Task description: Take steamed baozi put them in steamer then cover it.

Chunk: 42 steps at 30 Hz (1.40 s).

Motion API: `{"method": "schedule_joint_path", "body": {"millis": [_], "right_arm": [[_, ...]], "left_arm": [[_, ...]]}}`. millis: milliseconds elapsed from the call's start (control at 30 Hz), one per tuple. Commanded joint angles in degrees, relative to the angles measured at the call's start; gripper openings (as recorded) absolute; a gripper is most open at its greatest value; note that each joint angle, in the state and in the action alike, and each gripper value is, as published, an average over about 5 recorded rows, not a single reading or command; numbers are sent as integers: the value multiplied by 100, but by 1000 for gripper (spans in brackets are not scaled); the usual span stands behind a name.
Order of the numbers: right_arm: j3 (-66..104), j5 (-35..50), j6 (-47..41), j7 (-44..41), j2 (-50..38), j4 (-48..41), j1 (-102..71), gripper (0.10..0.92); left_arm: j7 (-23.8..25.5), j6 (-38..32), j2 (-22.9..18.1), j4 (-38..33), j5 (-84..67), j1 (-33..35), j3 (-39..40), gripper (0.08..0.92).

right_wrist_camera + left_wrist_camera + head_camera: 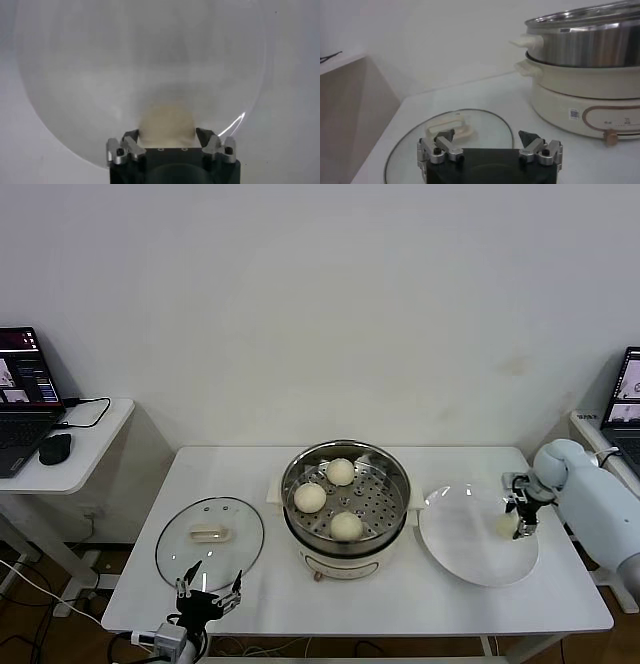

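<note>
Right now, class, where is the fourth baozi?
Head view: the fourth baozi lies on the white plate, right of the steamer, between the right gripper's fingers.

cover [210,542] flat on table [400,599] left of steamer [346,509], three baozi [310,497] inside, plate [470,549] right

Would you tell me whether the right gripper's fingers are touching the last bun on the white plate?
Touching. In the right wrist view the right gripper has both fingers pressed against the sides of the bun on the plate, with no gap visible.
</note>
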Motion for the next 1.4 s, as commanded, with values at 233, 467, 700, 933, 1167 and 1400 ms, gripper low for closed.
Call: {"method": "schedule_joint_path", "body": {"millis": [233,467,700,933,1167,1400], "right_arm": [[-507,1198,-554,-259,-525,965,481,645],[-1362,2304,-1118,-318,-716,1778,1536,645],[-2293,3369,-1547,-368,-469,2241,2679,645],[-3218,4314,-1826,-393,-8,2312,3678,645],[-4324,5174,-2027,-370,295,2400,4410,645],[-4639,5701,-2373,-269,535,2606,4411,645]], "left_arm": [[0,-2,24,-18,-15,-14,-11,823],[-9,3,36,-101,-43,-58,-11,823],[7,12,74,-209,-104,-61,-51,823],[39,46,84,-296,-180,-99,-141,823],[48,75,152,-339,-256,-142,-319,823],[43,66,163,-351,-261,-141,-357,823]]}}
